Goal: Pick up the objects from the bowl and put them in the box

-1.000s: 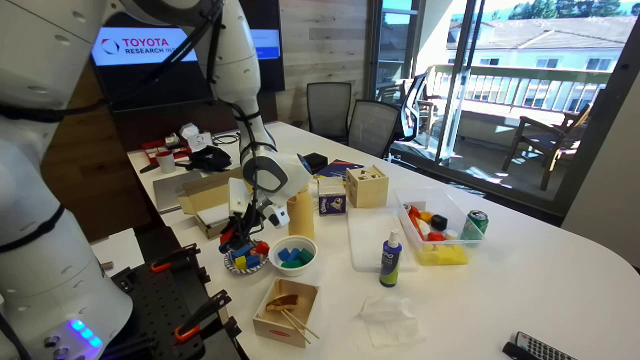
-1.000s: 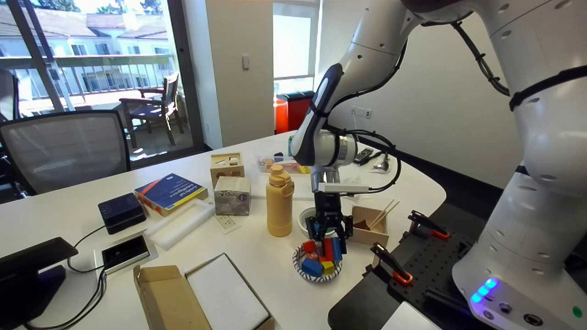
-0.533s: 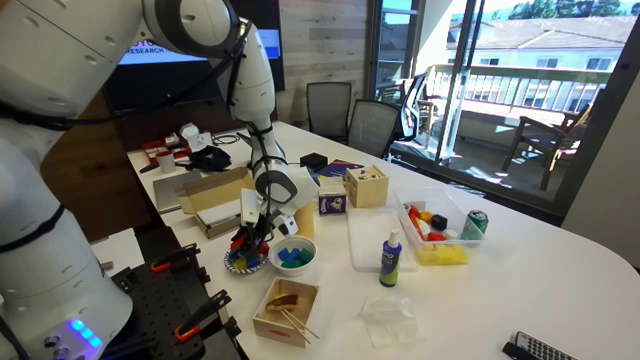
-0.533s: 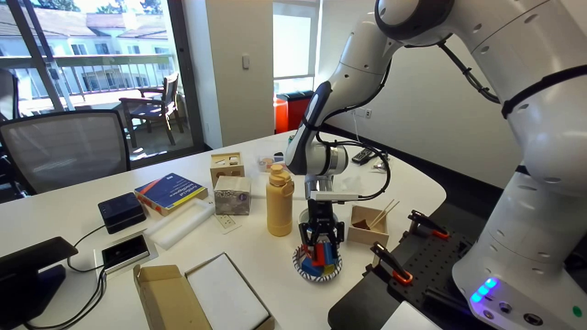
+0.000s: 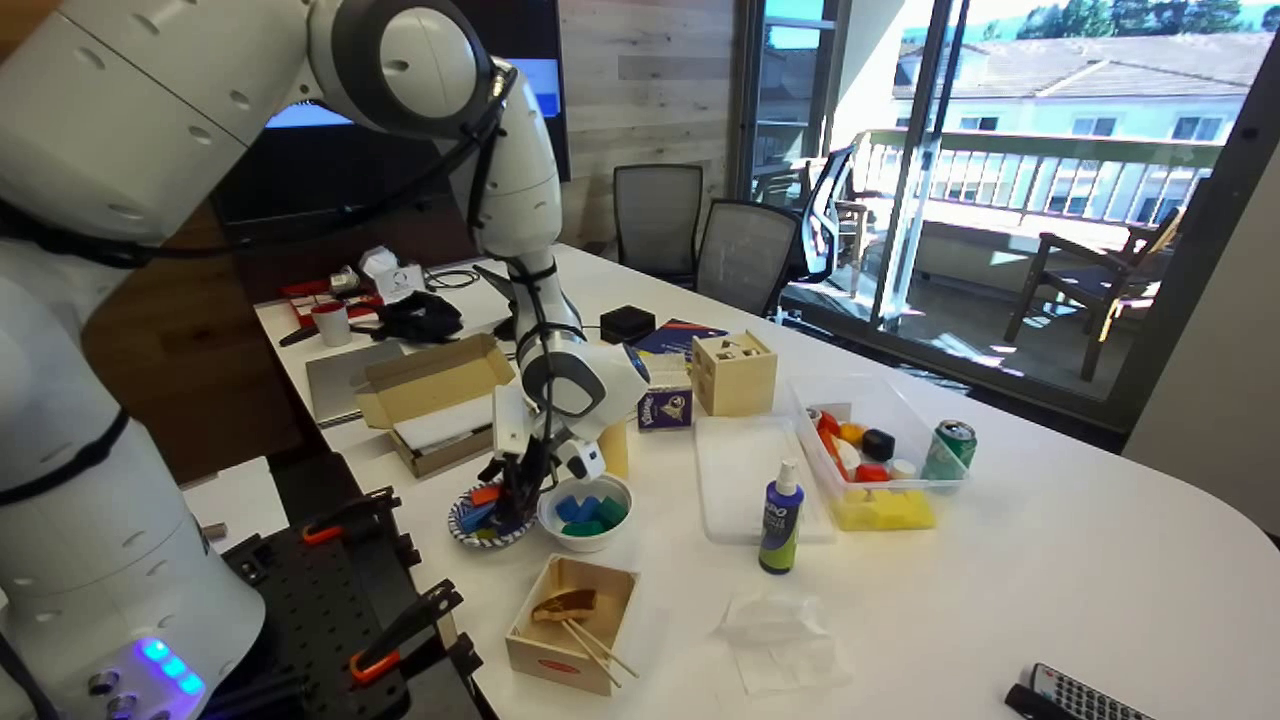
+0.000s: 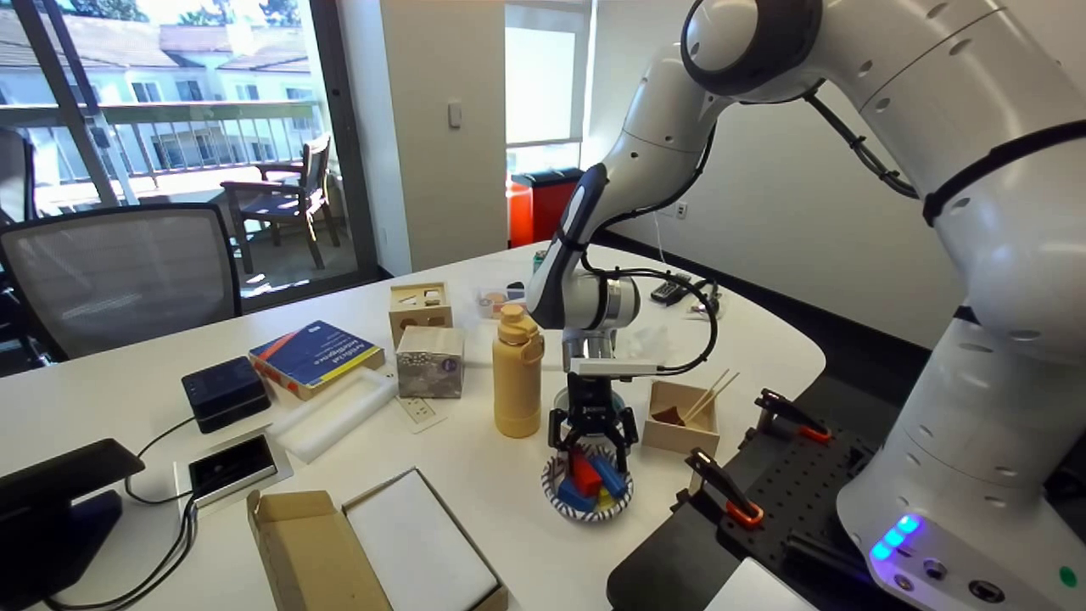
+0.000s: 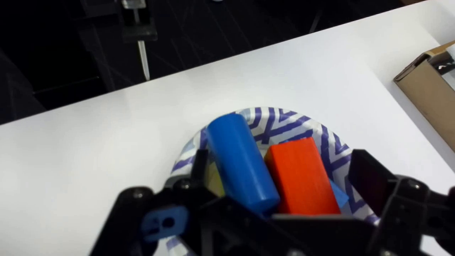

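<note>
My gripper is open and low over the purple-and-white striped bowl. In the wrist view its fingers stand on either side of a blue cylinder and a red block. The left finger is close to the cylinder; I cannot tell if they touch. The right finger is apart from the red block. A yellow piece and another blue piece lie partly hidden below. The small tan wooden box holds a brown piece and two sticks.
A white bowl with blue and green pieces stands beside the striped bowl. A yellow bottle stands close to the arm. A flat brown cardboard box and a spray bottle are also on the table.
My gripper has come down to the striped bowl. A red and a blue piece that were up between its fingers now lie lower, in the bowl, with the fingers apart around them.
</note>
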Tool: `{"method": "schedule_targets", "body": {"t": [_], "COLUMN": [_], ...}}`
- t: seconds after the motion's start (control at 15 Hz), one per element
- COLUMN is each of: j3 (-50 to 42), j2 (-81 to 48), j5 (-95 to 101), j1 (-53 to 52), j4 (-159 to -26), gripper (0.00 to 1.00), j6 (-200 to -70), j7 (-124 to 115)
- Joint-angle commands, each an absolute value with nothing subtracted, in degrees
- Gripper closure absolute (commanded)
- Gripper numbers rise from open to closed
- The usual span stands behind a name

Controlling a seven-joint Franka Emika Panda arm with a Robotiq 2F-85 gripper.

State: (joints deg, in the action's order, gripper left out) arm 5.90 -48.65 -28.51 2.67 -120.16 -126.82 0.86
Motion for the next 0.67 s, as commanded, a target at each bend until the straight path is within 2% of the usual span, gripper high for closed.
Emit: {"method": "schedule_targets", "body": {"t": [0.0,0.6], "j3": [6.0,5.1], "j2": [-47.5,-44.8], "j5": [-28.0,-27.8], "j1": [3.3,7.7], "j4": [-119.9,-123.6], "gripper": [0.00,0.00], "j6": [-126.5,-125.9], "j7": [-0.1,4.7]}}
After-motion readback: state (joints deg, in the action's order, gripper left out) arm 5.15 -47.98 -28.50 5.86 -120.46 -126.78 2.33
